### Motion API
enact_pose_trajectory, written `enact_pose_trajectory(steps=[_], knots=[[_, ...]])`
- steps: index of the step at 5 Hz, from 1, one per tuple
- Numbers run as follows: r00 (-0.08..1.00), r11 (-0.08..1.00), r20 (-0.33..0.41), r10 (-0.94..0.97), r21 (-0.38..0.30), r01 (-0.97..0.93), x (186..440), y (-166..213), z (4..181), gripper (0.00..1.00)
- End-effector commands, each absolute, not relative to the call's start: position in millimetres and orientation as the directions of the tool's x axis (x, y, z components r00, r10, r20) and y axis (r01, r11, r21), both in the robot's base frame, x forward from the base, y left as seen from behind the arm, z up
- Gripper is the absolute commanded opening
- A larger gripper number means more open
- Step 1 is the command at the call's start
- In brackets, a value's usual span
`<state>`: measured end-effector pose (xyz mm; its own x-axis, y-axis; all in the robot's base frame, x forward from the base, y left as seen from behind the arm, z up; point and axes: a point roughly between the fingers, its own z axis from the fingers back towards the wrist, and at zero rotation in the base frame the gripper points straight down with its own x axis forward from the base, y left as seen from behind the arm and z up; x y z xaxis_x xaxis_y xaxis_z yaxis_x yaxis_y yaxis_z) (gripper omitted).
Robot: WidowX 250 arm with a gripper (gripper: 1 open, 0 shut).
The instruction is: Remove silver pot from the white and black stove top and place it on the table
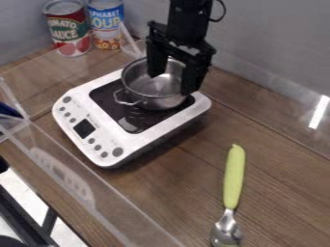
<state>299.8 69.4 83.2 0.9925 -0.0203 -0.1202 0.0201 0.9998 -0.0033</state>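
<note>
The silver pot (152,87) sits upright on the black surface of the white stove top (96,123), toward its far side. My gripper (177,70) hangs open over the pot, one finger down at the pot's far rim and the other finger beside its right edge. Nothing is held between the fingers. The brown wooden table (271,125) carries the stove at its left middle.
Two labelled food cans (85,26) stand at the back left, behind the stove. A spoon with a yellow-green handle (231,190) lies at the front right. A clear plastic rim (77,188) runs along the table's front edge.
</note>
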Motion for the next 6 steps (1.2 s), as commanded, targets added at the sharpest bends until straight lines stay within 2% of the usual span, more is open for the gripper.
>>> enact_pose_trajectory(steps=[1,6], knots=[[0.997,1.000,-0.078,-0.011,-0.008,0.010,298,72,97.4,1.00],[0.996,0.999,-0.086,-0.025,-0.043,0.022,293,62,103.8,1.00]])
